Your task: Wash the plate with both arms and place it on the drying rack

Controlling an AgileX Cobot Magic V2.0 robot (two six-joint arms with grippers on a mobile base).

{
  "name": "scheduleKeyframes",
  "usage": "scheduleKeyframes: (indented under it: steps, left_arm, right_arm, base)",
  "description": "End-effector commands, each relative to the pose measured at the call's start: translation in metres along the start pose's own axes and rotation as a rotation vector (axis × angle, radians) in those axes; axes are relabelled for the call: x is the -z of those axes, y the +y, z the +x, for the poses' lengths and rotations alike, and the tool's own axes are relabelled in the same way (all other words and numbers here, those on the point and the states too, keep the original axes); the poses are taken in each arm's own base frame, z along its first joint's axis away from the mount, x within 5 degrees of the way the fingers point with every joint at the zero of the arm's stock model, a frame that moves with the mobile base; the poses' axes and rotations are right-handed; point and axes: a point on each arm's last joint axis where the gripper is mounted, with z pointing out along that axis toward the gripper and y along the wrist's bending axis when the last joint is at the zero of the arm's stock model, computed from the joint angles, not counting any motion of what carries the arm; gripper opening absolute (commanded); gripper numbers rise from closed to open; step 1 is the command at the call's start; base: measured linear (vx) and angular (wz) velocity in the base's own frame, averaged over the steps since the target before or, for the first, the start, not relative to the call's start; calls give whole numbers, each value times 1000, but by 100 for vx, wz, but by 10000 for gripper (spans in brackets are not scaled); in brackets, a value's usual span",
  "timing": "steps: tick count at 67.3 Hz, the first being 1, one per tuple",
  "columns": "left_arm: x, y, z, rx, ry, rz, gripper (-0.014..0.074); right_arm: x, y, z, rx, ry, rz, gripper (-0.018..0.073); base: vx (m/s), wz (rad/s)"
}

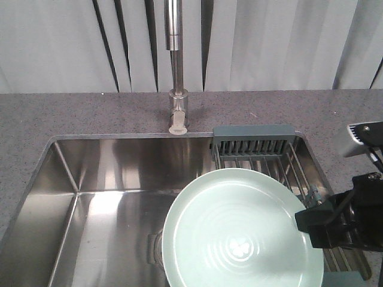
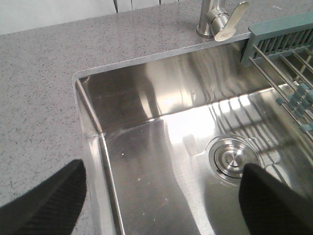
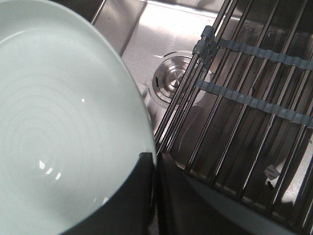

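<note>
Plate [image 1: 242, 233]: pale mint-green, hanging tilted over the sink basin [image 1: 114, 173], face showing to the front camera, right rim overlapping the drying rack's left side.
Drying rack [image 1: 257, 152]: steel rods with a grey-blue end piece, spanning the basin's right side, just right of the faucet [image 1: 175, 60].
Drain strainer [image 2: 234, 159]: sitting in the basin floor; in the front view the plate is covering most of it.
Right gripper [image 3: 155, 191]: clamping the plate's rim, one finger on the face, one behind.
Left gripper [image 2: 164, 196]: fingers standing wide apart, gripping nothing, hovering over the basin's left corner beside the speckled countertop [image 2: 44, 98].
</note>
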Motion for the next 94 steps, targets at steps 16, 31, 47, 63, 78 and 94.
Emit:
scheduleKeyframes:
  steps: [16, 31, 47, 63, 78, 94]
  left_arm:
    - [22, -3, 30, 9, -145, 2, 587]
    - [20, -3, 34, 10, -134, 2, 587]
    - [20, -3, 34, 9, -135, 2, 587]
    - [20, -3, 34, 9, -135, 2, 587]
    - [20, -3, 34, 9, -135, 2, 587]
    - [20, -3, 34, 9, -135, 2, 587]
  right_arm:
    - [8, 5, -9, 6, -81, -15, -4]
    - [8, 5, -9, 6, -81, -15, -4]
    - [8, 5, -9, 6, -81, -15, -4]
    - [8, 5, -9, 6, -81, -15, -4]
    - [8, 5, -9, 6, -81, -15, -4]
    - [8, 3, -8, 17, -75, 1, -4]
  base:
    - [0, 0]
    - [0, 0]
    - [0, 0]
    - [0, 0]
    - [0, 0]
    - [0, 0]
